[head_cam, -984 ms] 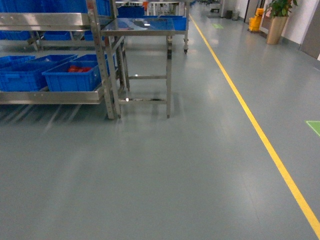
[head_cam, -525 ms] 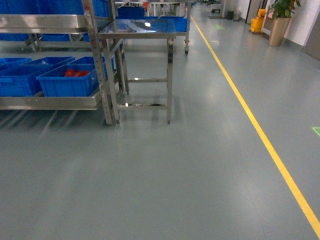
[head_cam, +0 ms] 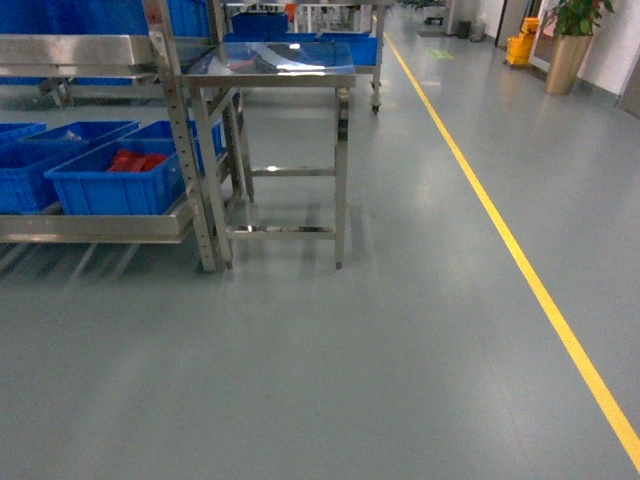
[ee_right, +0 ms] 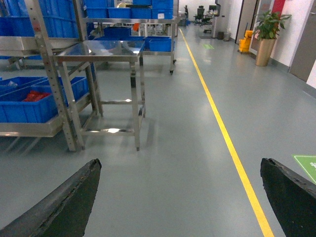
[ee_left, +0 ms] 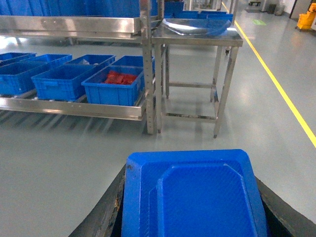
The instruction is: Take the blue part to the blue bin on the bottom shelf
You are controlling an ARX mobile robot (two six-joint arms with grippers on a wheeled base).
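Note:
The blue part [ee_left: 192,197], a bright-blue block with a flat top and cut corners, fills the bottom of the left wrist view. My left gripper [ee_left: 190,200] is shut on it, a black finger [ee_left: 106,217] showing at each side. My right gripper [ee_right: 180,165] is open over bare floor. Neither gripper shows in the head view. Ahead on the left, the bottom shelf [ee_left: 74,107] [head_cam: 90,228] carries a row of blue crates. The blue bin [ee_left: 59,83] [head_cam: 18,175] stands beside a like crate holding red bags [ee_left: 116,85] [head_cam: 115,180].
A steel table [head_cam: 275,65] [ee_left: 197,34] [ee_right: 98,49] on thin legs stands against the rack's right post [head_cam: 185,150]. A yellow floor line [head_cam: 520,260] runs along the right. A potted plant [head_cam: 570,40] and a yellow mop bucket [head_cam: 520,45] stand far back right.
In the head view the rack, crates and table have slid down and a little left and look nearer. The view has moved toward the rack.

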